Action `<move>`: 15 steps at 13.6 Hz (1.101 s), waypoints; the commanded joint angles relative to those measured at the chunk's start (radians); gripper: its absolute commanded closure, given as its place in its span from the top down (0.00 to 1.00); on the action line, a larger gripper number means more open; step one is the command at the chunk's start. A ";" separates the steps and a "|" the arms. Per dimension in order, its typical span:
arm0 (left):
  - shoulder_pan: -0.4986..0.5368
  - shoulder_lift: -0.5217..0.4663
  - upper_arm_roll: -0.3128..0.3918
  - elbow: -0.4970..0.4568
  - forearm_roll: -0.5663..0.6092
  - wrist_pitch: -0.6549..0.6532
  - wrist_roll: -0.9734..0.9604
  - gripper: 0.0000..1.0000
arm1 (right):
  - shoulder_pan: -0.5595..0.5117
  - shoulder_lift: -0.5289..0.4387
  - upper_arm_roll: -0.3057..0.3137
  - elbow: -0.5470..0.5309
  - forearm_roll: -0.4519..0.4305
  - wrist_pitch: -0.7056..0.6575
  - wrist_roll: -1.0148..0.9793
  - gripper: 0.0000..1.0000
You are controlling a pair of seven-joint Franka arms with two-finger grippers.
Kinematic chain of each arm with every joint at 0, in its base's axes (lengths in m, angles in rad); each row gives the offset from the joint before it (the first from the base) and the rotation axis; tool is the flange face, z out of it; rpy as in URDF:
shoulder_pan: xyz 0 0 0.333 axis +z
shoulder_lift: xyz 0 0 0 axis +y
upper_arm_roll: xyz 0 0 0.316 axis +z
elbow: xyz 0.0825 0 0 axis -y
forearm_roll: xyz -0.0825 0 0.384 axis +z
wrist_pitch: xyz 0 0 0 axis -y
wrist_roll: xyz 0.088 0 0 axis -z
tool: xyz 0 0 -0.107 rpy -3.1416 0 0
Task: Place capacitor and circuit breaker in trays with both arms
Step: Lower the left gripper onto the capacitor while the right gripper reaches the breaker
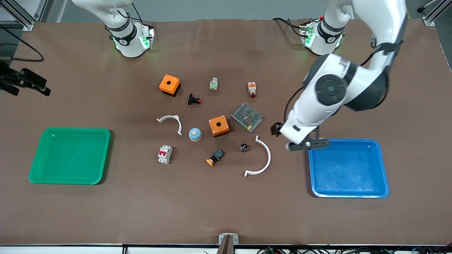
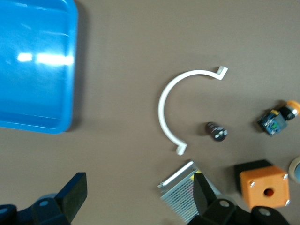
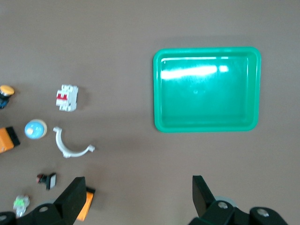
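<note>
The capacitor (image 1: 244,147) lies on the brown table (image 1: 226,211) inside the curve of a white arc clip (image 1: 260,158), while the circuit breaker (image 1: 165,154) sits between a green tray (image 1: 35,165) and an orange-capped push button (image 1: 215,157). Both the green tray and the blue tray (image 1: 383,176) hold nothing. The left gripper (image 1: 306,144) hangs open-fingered over the blue tray's edge; the right gripper (image 1: 24,83), fingers spread, waits over the right arm's end of the table.

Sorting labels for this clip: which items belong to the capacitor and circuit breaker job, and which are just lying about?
Job: tiny black capacitor; white-grey circuit breaker; open left gripper; open right gripper.

Lying about: orange boxes; white arcs; metal mesh unit.
</note>
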State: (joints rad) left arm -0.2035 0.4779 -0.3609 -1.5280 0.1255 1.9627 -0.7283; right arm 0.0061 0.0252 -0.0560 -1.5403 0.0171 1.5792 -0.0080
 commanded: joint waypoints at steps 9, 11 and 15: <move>-0.168 0.286 0.022 0.048 0.080 0.349 -0.315 0.73 | 0.116 0.191 0.010 -0.084 0.018 0.269 0.190 1.00; -0.172 0.313 0.023 0.054 0.083 0.357 -0.315 0.68 | 0.194 0.235 0.010 -0.104 0.020 0.311 0.329 1.00; -0.198 0.341 0.057 0.054 0.083 0.407 -0.313 0.63 | 0.294 0.298 0.010 -0.217 0.106 0.526 0.407 1.00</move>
State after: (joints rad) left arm -0.3685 0.8002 -0.3363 -1.4995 0.1844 2.3514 -1.0220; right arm 0.2778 0.3202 -0.0362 -1.6892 0.0929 2.0080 0.3694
